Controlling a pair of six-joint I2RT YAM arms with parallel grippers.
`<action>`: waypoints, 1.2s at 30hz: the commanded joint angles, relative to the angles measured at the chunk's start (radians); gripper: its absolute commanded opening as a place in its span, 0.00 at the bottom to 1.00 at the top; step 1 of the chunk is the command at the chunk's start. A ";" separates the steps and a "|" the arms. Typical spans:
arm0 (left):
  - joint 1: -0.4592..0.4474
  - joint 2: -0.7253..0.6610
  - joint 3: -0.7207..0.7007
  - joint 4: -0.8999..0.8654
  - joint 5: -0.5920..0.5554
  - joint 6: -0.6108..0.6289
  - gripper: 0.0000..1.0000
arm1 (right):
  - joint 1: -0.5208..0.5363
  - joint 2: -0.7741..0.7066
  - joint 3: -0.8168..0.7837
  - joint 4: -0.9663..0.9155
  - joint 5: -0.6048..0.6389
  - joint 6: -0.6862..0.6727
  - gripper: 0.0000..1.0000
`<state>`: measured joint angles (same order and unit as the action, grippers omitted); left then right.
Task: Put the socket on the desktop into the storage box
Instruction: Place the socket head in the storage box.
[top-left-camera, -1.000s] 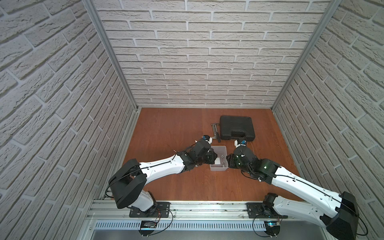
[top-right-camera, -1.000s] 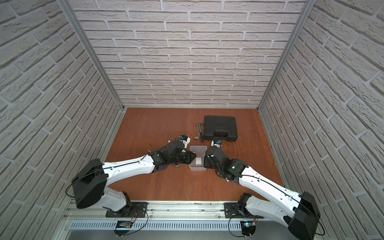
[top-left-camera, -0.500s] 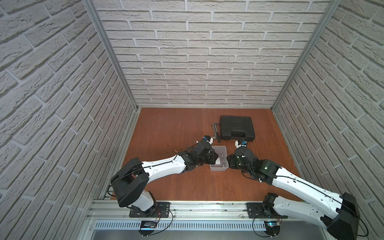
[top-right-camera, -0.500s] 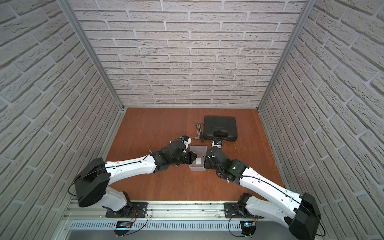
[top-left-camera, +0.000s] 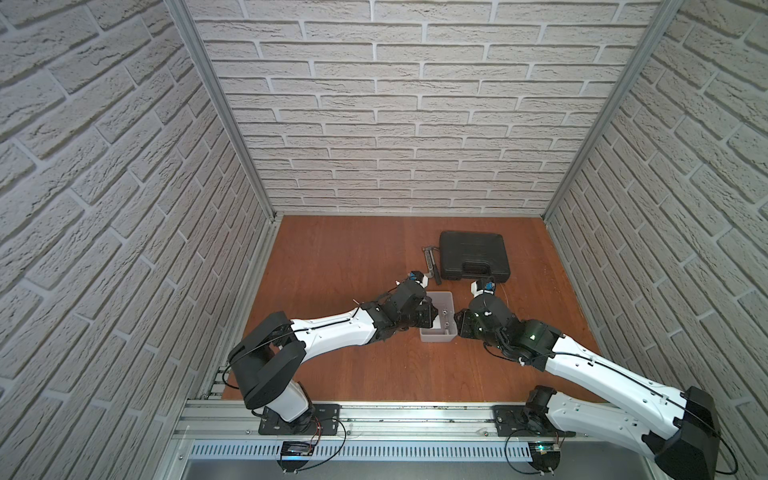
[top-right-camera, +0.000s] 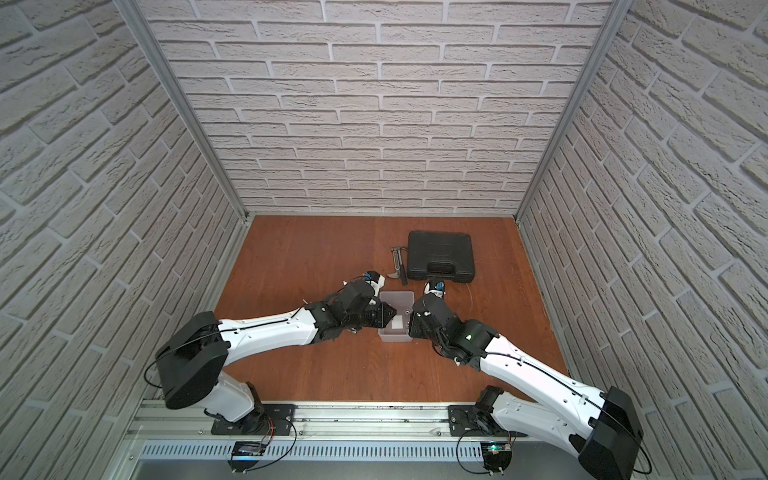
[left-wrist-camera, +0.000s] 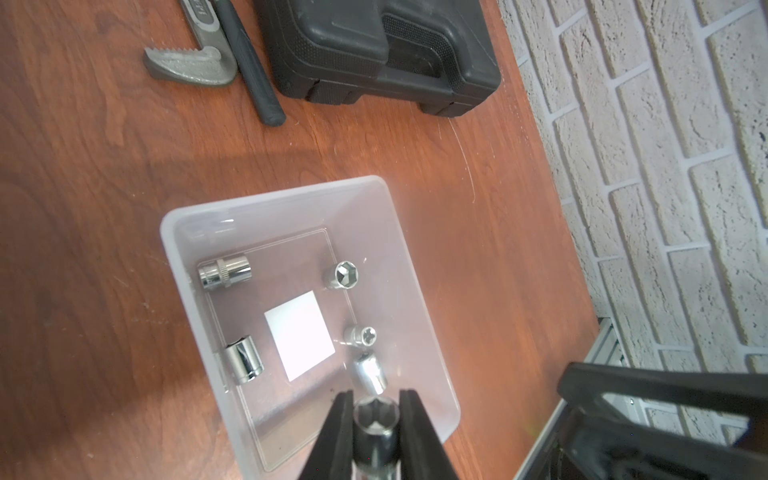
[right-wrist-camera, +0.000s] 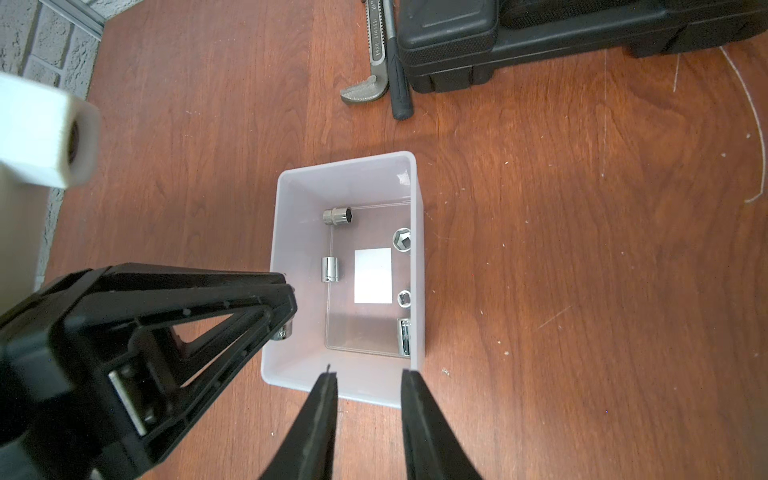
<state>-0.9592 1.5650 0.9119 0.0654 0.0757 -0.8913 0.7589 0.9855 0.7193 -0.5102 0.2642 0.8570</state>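
On the reddish-brown desktop (top-left-camera: 332, 266) stands the translucent storage box (top-left-camera: 436, 335) (top-right-camera: 395, 336). My left gripper (left-wrist-camera: 377, 395) is shut on a chrome socket (left-wrist-camera: 376, 419), which hangs over the box's inside by its left wall. In the right wrist view the left gripper (right-wrist-camera: 286, 307) shows this socket (right-wrist-camera: 284, 331) just under its tip. Several more sockets lie on the box floor around a white square (left-wrist-camera: 299, 334). My right gripper (right-wrist-camera: 370, 376) is open and holds nothing, just outside the box's right wall (right-wrist-camera: 332, 386). In both top views the left gripper (top-left-camera: 432, 318) and the right gripper (top-left-camera: 457, 326) flank the box.
A black handled tool case (top-left-camera: 473, 255) lies behind the box. A grey pipe wrench (top-left-camera: 430, 266) lies beside it, close to the box's far edge. Brick walls enclose the desktop on three sides. A metal rail (top-left-camera: 415, 419) runs along the front.
My left gripper has edged slightly further over the storage box with the socket in it. The right arm has stayed where it was.
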 joint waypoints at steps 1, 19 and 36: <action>-0.006 0.010 0.030 0.036 0.003 0.014 0.00 | -0.007 -0.010 -0.014 0.033 -0.002 0.005 0.32; -0.006 -0.002 0.048 0.005 -0.017 0.042 0.44 | -0.007 0.009 -0.002 0.035 -0.019 -0.004 0.33; 0.015 -0.378 -0.023 -0.270 -0.379 0.183 0.41 | 0.048 0.110 0.079 0.091 -0.119 -0.074 0.34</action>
<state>-0.9550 1.2545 0.9226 -0.1207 -0.1577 -0.7555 0.7856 1.0809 0.7647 -0.4713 0.1600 0.8124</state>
